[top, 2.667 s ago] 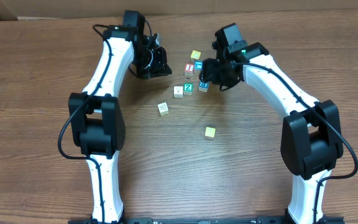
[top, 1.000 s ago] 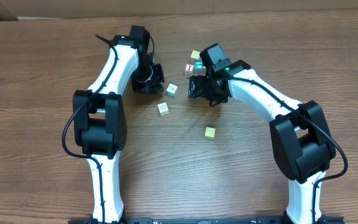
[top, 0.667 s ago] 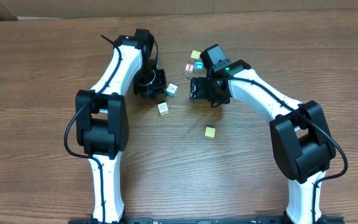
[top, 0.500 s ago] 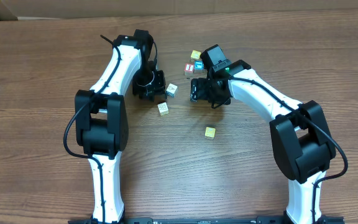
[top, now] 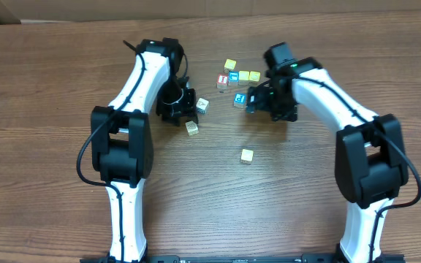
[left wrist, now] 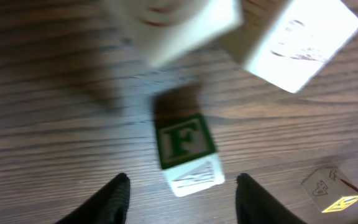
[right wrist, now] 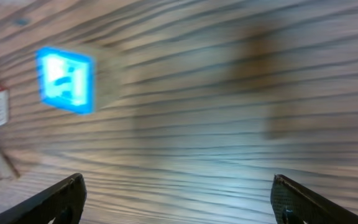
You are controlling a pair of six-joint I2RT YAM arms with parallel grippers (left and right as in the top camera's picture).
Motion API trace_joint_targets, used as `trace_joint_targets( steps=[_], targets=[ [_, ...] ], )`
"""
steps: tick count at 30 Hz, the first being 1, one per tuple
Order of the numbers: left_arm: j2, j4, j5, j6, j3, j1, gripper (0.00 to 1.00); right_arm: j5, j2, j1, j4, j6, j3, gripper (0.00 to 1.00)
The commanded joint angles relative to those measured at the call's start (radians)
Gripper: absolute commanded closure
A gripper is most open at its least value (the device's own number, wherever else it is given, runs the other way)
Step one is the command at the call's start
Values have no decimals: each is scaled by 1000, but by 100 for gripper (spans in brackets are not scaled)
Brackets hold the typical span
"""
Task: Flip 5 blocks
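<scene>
The left gripper (top: 185, 109) stands open and grips nothing. In the left wrist view its two black fingertips (left wrist: 114, 199) flank a small wooden cube with a green "F" face (left wrist: 184, 144); this cube rests on the brown wood-grain table (top: 57, 95) with bare wood showing on either side, a whitish face with a faint drawing turned toward the camera. Another small cube with a yellow-marked face (left wrist: 331, 190) lies toward the lower right corner of that view; two pale shapes at its top edge are too blurred to identify.

From overhead, a small whitish wooden cube (top: 202, 105) sits just beside this gripper toward the table's middle; a tan-topped wooden cube (top: 191, 128) sits just beside it on the near side; which of them, if either, carries the "F" I cannot tell.

The right gripper (top: 260, 101) is likewise spread wide and empty; the right wrist view shows only bare table between its fingers (right wrist: 55, 199). A small blue-faced wooden cube (top: 239, 101) lies just beside it, toward the left arm, apart from the fingers.

A plain yellow wooden cube (top: 247, 155) lies alone nearer the robot's base, well apart from both grippers; a cluster of small yellow, blue and red-lettered cubes (top: 243, 75) sits at the far side, between the two arms.
</scene>
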Motion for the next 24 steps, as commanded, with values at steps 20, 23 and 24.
trace_joint_targets(
  steps=[20, 23, 24],
  targets=[
    [14, 5, -152, -130, 23, -93, 44, -17, -8, -96, -118, -103, 17, 0],
    [14, 0, -160, -155, 23, -103, 44, -16, -8, -96, -121, -103, 17, 0],
    [14, 0, -160, -161, 22, -105, 43, -16, -8, -96, -121, -103, 17, 0]
  ],
)
